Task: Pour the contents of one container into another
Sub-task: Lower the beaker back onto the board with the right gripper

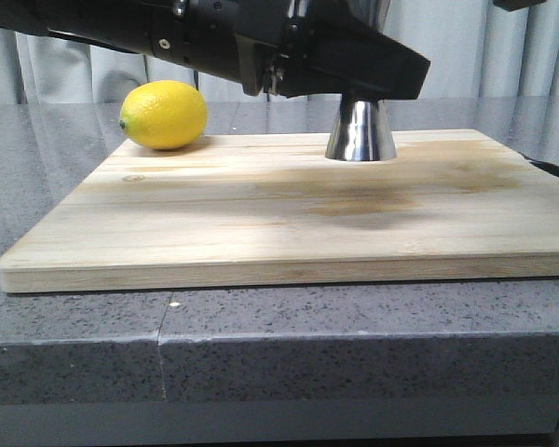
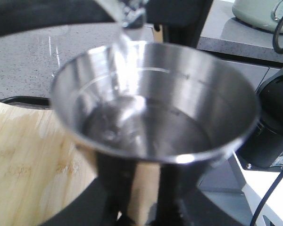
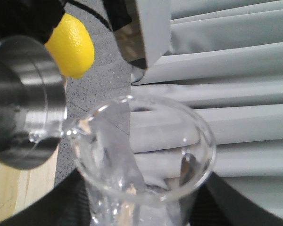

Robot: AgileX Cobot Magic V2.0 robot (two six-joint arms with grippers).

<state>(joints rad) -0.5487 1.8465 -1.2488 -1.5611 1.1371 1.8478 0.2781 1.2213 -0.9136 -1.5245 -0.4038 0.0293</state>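
Observation:
A steel cup is held above the wooden board toward its back right. In the left wrist view the steel cup shows clear liquid pooled at its bottom. My left gripper is shut on the cup's middle. A clear glass beaker sits tilted in my right gripper, which is shut on it. Its spout rests over the rim of the steel cup. The beaker's lip shows above the cup, with a thin clear stream falling in. The right gripper is hidden in the front view.
A yellow lemon lies at the board's back left corner. The board rests on a grey stone counter. Grey curtains hang behind. A black appliance and cables stand beyond the board's right side.

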